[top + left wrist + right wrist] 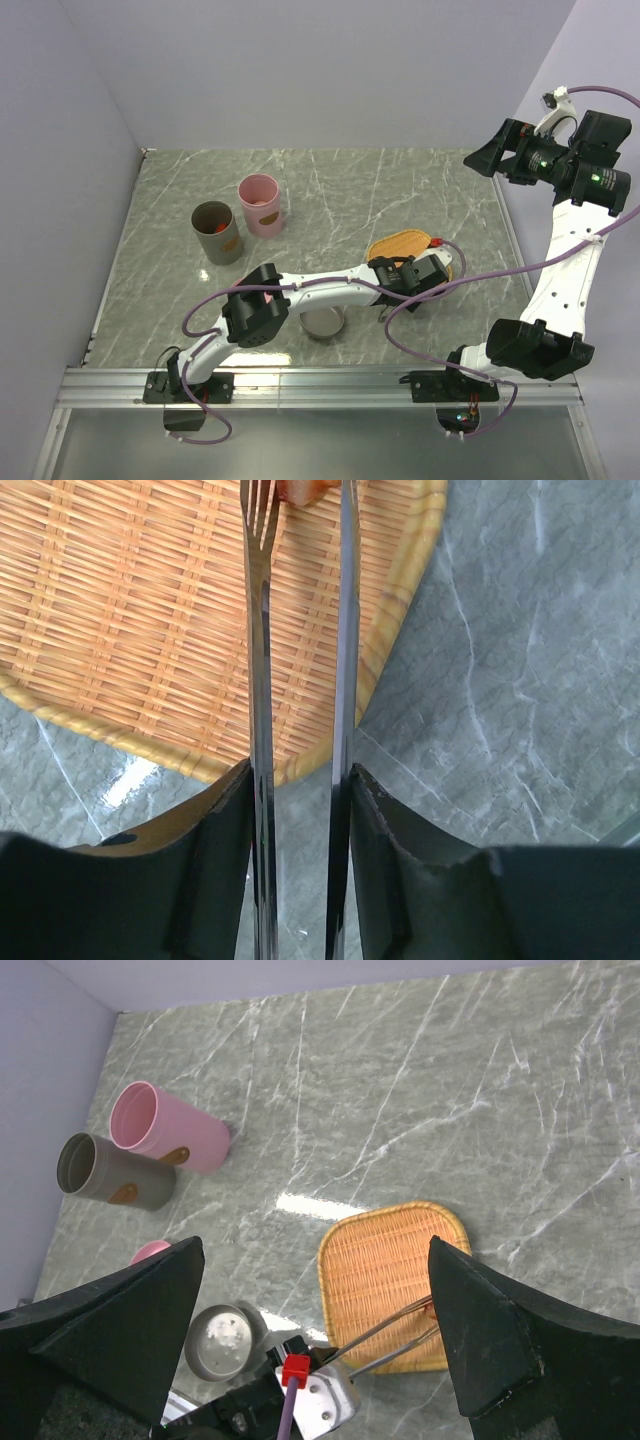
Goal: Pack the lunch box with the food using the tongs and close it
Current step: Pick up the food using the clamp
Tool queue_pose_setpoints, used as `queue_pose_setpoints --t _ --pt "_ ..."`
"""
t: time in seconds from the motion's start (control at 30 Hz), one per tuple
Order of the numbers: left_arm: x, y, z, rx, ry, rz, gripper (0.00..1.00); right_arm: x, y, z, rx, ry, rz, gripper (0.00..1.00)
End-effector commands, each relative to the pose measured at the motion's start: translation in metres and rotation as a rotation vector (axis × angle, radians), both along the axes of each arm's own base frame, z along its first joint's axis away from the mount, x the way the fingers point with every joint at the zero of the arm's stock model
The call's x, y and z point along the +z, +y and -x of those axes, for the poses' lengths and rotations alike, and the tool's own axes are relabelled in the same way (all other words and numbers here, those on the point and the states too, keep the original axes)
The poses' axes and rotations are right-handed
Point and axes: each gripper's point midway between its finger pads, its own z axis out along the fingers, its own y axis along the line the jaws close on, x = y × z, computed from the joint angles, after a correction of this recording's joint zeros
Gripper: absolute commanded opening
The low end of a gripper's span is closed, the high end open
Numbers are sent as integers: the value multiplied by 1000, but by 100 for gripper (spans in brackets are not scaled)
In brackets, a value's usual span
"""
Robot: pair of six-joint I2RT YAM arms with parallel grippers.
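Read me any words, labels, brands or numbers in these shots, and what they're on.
None readable. The brown oval patches on the tall pink cup and the tall grey cup are too small to show lettering. The woven orange square tray and thin silver metal tongs carry no text.

What sits on my marble table

In front of me the grey-green veined table (pixel 400 190) carries a pink cup (pixel 261 205) and a grey-brown cup (pixel 217 232) side by side at the far left, a woven orange tray (pixel 395 245) mid-table, and a round grey container (pixel 323 322) nearer me.
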Motion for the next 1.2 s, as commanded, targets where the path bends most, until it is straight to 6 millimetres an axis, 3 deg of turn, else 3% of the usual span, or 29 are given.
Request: queue_pose_setpoints --t 0.0,0.4,0.77,1.17 --pt "31 -5 0 -7 -39 59 44 8 -1 3 -1 -38 16 100" --pt "64 21 -26 39 -106 87 39 9 0 5 1 -42 15 100" --pt "88 36 -30 56 -141 109 38 8 0 5 2 -38 11 100" --pt "114 77 -37 68 -100 173 39 5 -1 4 -3 -31 13 100"
